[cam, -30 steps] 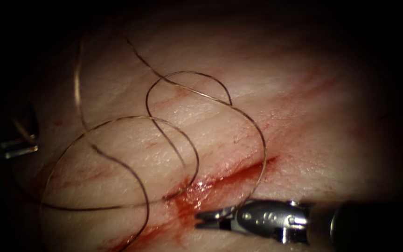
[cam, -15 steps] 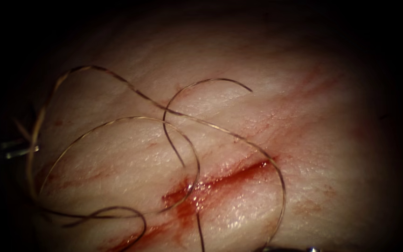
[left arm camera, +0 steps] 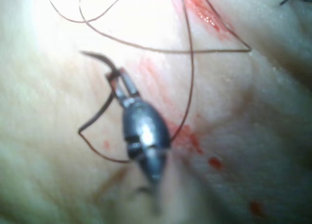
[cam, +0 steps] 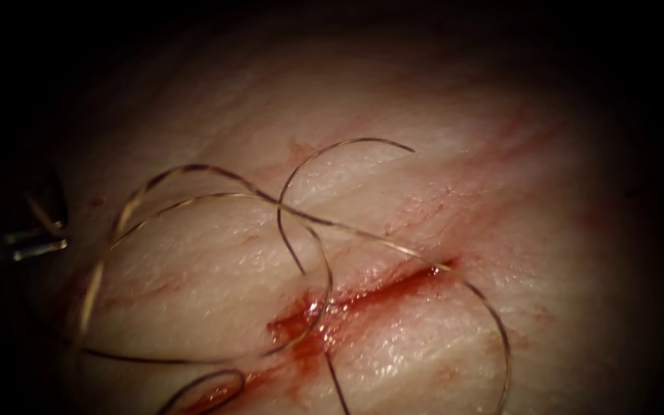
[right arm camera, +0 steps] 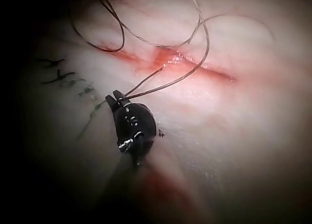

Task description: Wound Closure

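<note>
Needle (left arm camera: 100, 59) pinched in left tool (left arm camera: 118, 80), right tool (right arm camera: 115, 99) clamped on thread (cam: 301, 219), both off tissue (cam: 439, 192).

One tissue (cam: 439, 200), one cut (cam: 363, 296), one thread (cam: 301, 223), two hands (left arm camera: 119, 85) (right arm camera: 116, 99).

The pale, moist pork-belly tissue (cam: 393, 192) carries everything here, and its short red-edged cut (cam: 363, 296) runs slantwise across it, with thin red fluid (cam: 301, 334) pooled at the cut's lower left end. Lying straight on the tissue, a long, thin dark thread (cam: 217, 196) spreads in loose overlapping loops mostly to the left of the cut, crossing the cut near its lower end, while one strand arcs past the cut's upper right end.
</note>
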